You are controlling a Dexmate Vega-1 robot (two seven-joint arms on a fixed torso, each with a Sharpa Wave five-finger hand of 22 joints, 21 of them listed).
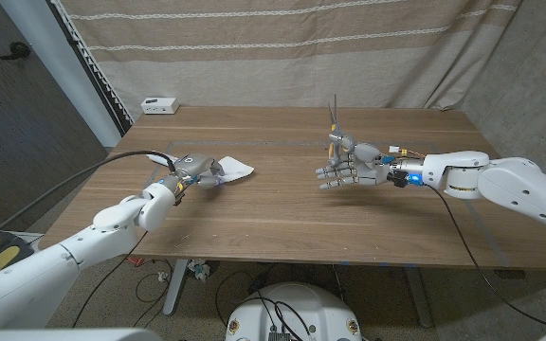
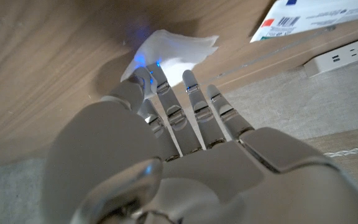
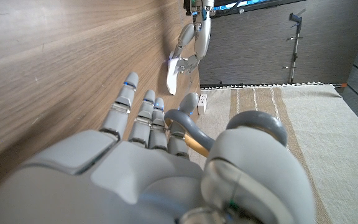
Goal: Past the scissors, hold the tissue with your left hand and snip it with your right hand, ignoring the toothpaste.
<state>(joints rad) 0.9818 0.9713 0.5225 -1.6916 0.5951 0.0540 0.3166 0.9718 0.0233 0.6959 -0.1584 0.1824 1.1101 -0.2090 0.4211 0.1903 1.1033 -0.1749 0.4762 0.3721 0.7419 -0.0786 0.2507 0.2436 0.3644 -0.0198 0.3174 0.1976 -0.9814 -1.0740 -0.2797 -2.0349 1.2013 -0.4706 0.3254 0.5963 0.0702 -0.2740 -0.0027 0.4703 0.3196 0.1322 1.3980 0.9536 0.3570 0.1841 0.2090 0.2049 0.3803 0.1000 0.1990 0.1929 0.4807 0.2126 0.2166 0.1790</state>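
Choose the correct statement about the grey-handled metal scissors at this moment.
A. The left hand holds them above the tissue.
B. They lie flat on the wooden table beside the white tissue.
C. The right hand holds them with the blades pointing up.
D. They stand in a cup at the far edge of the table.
C: in the head view the right hand grips the grey-handled metal scissors, blades upward, while the left hand is at the white tissue.

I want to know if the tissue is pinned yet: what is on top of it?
The left hand pinches the tissue between thumb and fingers, covering its near part; the far corner lies bare on the table.
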